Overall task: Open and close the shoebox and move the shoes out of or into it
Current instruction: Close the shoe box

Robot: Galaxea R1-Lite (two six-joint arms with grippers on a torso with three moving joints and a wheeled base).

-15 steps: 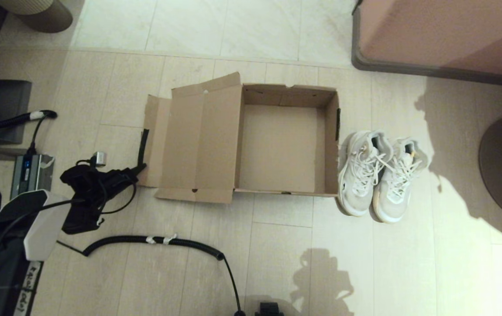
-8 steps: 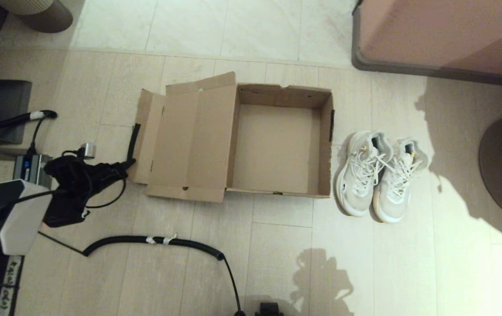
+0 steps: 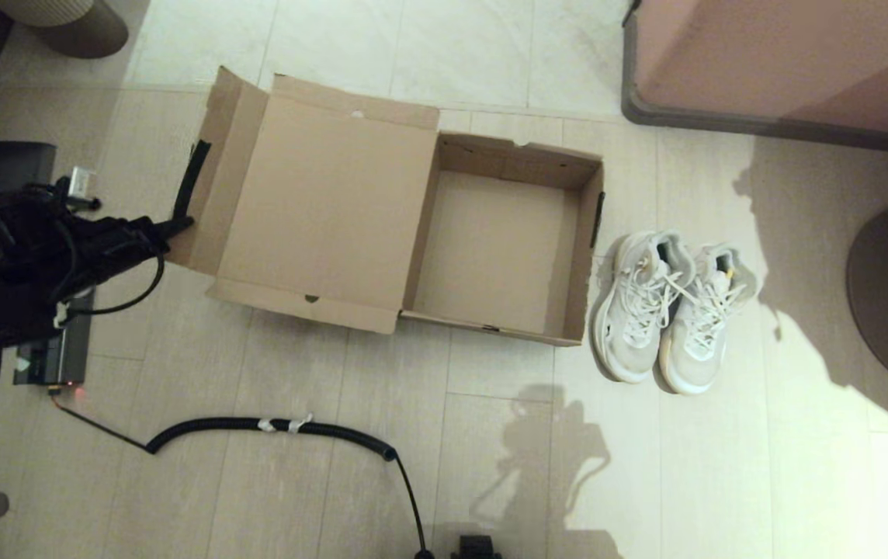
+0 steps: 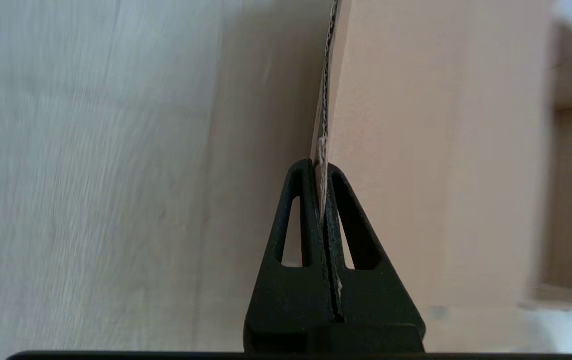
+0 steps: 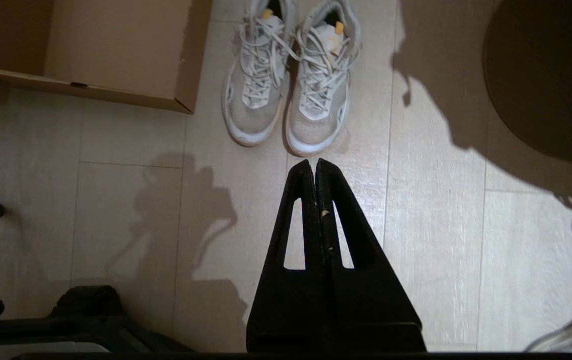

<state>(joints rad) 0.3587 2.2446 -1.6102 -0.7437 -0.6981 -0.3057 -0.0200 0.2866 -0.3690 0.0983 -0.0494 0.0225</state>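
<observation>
Shoebox: open and empty on the tiled floor at centre, its lid raised off the floor toward 9 o'clock.
Shoes: white lace-up pair side by side at 3 o'clock of the shoebox, just beside its wall.
Left gripper: at 9 o'clock of the lid, pinching the flap edge by the dark tape strip.
Right gripper: fingers pressed together, holding nothing, above bare floor at 6 o'clock of the shoes.
</observation>
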